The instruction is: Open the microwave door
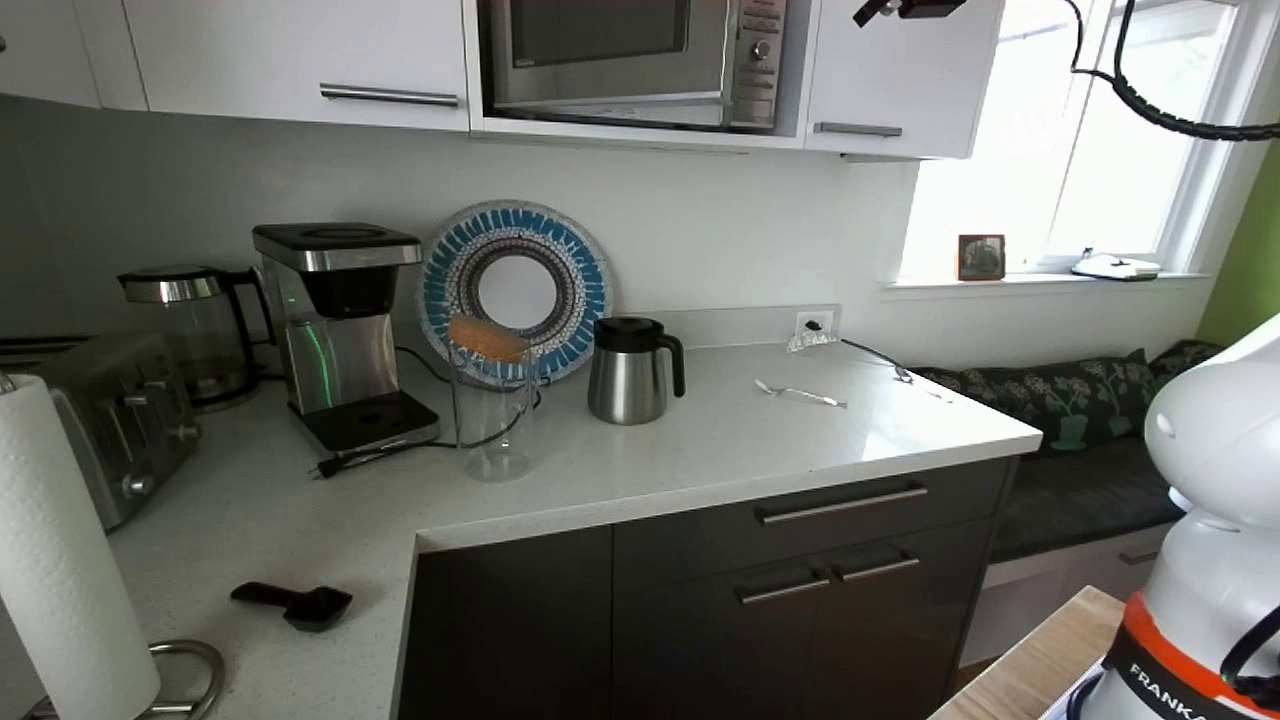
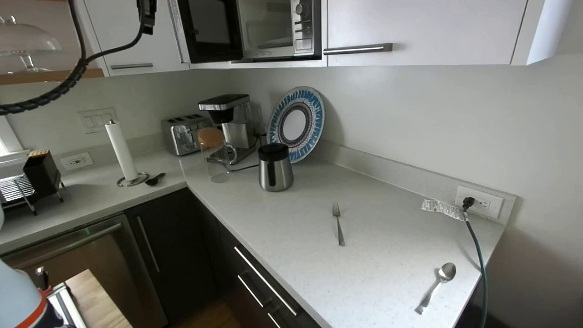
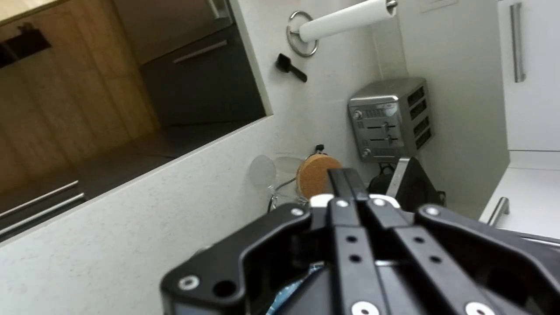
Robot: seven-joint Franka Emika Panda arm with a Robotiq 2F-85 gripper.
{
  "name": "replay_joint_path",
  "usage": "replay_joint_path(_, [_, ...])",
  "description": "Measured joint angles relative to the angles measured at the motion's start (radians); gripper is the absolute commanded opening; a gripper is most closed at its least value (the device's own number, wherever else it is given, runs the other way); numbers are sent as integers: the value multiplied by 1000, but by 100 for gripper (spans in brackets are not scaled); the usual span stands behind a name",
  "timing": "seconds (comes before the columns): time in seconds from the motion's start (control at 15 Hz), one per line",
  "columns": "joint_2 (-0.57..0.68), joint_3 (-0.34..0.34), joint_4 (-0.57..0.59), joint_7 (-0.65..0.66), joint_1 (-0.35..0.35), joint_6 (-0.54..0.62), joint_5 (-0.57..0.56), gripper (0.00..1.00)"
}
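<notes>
The microwave door point(image 1: 605, 75) has a dark window in a silver frame. It shows at the top of an exterior view, left of the control panel, its free edge standing out from the body. In an exterior view the door's dark inner face point(image 2: 212, 29) shows, with the light interior point(image 2: 268, 27) to its right, so the door stands open. My gripper point(image 3: 348, 181) is shut in the wrist view, fingertips together with nothing between them. A dark part of the arm's end point(image 1: 905, 8) cuts into the top edge, right of the microwave and apart from the door. I cannot make out the door in the wrist view.
Below are a coffee maker point(image 1: 345, 330), a steel carafe point(image 1: 628, 375), a glass jar with cork lid point(image 3: 316, 175), a round patterned plate point(image 2: 296, 123) and a toaster point(image 3: 387, 118). White cabinets point(image 1: 300, 50) flank the microwave. A black cable point(image 2: 75, 73) hangs from the arm.
</notes>
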Motion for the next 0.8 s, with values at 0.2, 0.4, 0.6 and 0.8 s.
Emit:
replay_joint_path(0.2, [0, 33, 8, -87, -1, 109, -94, 50])
replay_joint_path(0.4, [5, 88, -28, -107, -1, 376, -91, 71])
replay_joint_path(0.6, [10, 126, -74, -97, 17, 650, -58, 93])
replay_joint_path(0.8, [12, 131, -115, -95, 55, 841, -2, 100])
